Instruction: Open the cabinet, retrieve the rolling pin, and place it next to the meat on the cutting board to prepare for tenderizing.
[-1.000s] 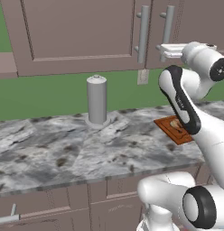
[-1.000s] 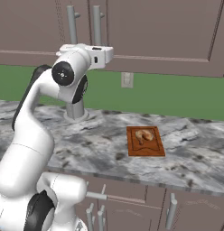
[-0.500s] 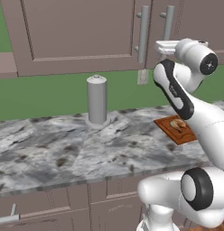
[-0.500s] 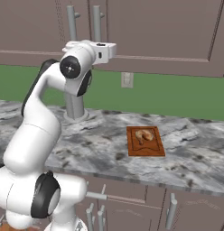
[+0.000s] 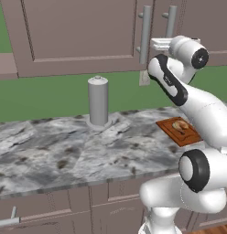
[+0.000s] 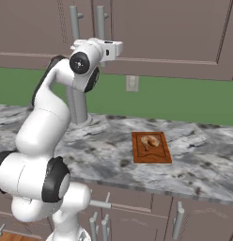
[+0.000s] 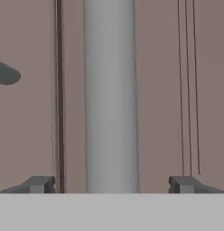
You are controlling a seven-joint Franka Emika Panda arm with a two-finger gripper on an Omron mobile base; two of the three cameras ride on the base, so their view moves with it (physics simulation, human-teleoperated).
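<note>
A mauve-brown wall cabinet point(image 5: 78, 36) with recessed-panel doors is seen above a green wall and a grey marbled counter point(image 5: 65, 155). Its doors are shut, and two long vertical grey bar handles point(image 5: 145, 34) are mounted side by side where the doors meet. In the hand view, one grey bar handle point(image 7: 110, 94) is seen upright and very close, centred between the two dark finger tips point(image 7: 39, 184). The gripper point(image 7: 111, 185) is held wide open, with a tip on either side of the bar and neither tip touching it. To the left of the bar, the dark seam between the doors point(image 7: 58, 90) is seen as a thin vertical line.

In the left base view the white arm is raised so that the gripper point(image 5: 154, 44) is level with the lower part of the handles. The same pose is seen in the right base view, with the gripper point(image 6: 117, 48) pointed at the cabinet point(image 6: 170, 33).

A flat rectangular reddish-brown cutting board point(image 6: 151, 148) with a darker rim is lying on the counter, nearer the wall than the front edge. The meat point(image 6: 149, 140), a small pale beige-and-brown curled lump, is resting on the board's far half. A tall grey upright cylinder point(image 5: 98, 100) is standing near the counter's back edge, well apart from the board point(image 5: 177, 132).
</note>
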